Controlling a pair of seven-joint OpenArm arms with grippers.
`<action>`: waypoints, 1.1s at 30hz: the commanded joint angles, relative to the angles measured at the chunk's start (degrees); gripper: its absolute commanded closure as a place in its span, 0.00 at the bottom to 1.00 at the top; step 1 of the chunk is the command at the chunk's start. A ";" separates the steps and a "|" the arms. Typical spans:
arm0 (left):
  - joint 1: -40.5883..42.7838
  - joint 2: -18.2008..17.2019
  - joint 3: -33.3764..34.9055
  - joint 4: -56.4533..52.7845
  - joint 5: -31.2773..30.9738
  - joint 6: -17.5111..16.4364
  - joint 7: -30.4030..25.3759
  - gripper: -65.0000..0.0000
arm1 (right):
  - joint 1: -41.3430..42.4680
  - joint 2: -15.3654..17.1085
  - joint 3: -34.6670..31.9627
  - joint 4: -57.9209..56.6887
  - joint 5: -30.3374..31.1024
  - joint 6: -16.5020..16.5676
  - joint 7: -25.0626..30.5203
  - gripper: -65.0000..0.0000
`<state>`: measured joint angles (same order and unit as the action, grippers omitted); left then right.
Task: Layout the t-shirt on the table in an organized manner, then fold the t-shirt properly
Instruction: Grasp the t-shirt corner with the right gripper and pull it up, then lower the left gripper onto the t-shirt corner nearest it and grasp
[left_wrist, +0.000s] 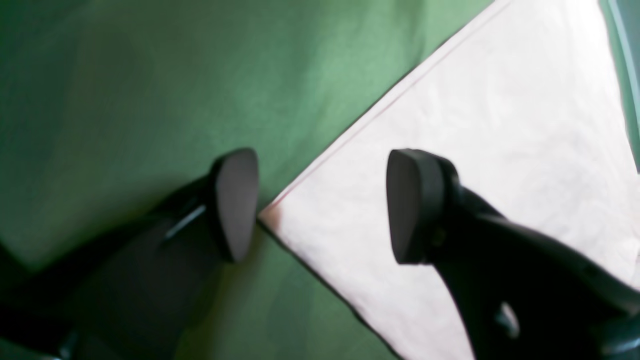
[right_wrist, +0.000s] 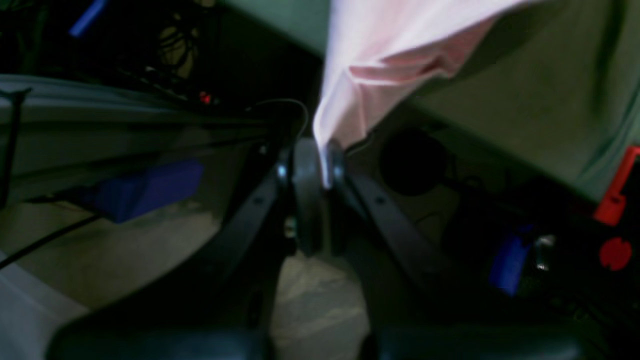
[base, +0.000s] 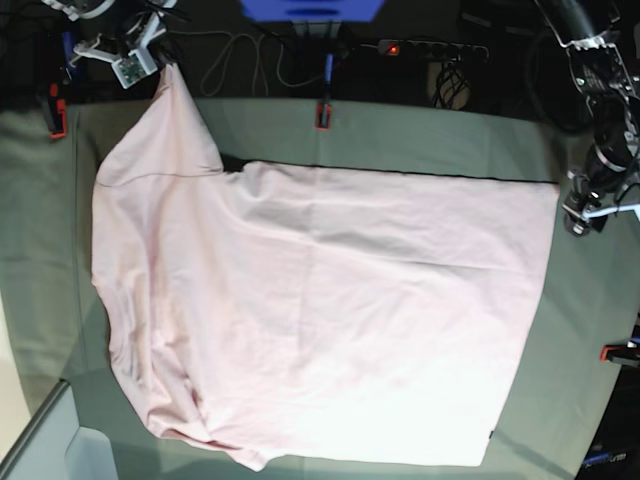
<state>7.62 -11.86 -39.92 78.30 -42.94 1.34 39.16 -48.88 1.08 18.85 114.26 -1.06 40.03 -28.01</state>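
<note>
T-shirt (base: 320, 320) lies spread out on the worktop (base: 420, 135), with one part pulled up to a point past the far edge. The right tool (right_wrist: 322, 155) is pinched closed on that point. The left tool (left_wrist: 322, 207) is part open with nothing in its grip, and a pink corner (left_wrist: 287, 220) sits between its two sides. I can't tell if it touches the cloth.

The shirt looks light, thin and very floppy. I think it will bend anywhere and won't break, but a small pinch could make it bunch or slip. The best place for the left tool to grab looks like that corner, a bit in from the tip, with both layers if there are two.

The left wrist view shows the corner up close, which the base view shows only small. The right wrist view shows little folds under the pinch. Only the base view shows the messy, crumpled side (base: 165, 400) and nearly all the shirt
</note>
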 joint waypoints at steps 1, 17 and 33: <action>-0.36 -0.93 -0.21 0.77 -0.53 -0.25 -0.52 0.40 | 0.14 0.19 0.71 0.78 0.66 -0.03 0.71 1.00; -1.95 -0.85 5.24 -7.58 -0.53 -0.25 -1.13 0.39 | 18.69 -3.85 27.17 -2.21 0.66 -0.03 -12.30 0.55; 1.22 -1.02 5.42 -9.95 -0.53 -0.33 -4.21 0.40 | 27.21 -7.19 41.68 -2.21 0.66 -0.03 -12.30 0.55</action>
<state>7.81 -12.53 -34.37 68.25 -44.60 -0.43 32.97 -21.63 -6.66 60.27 111.09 -1.02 40.07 -41.41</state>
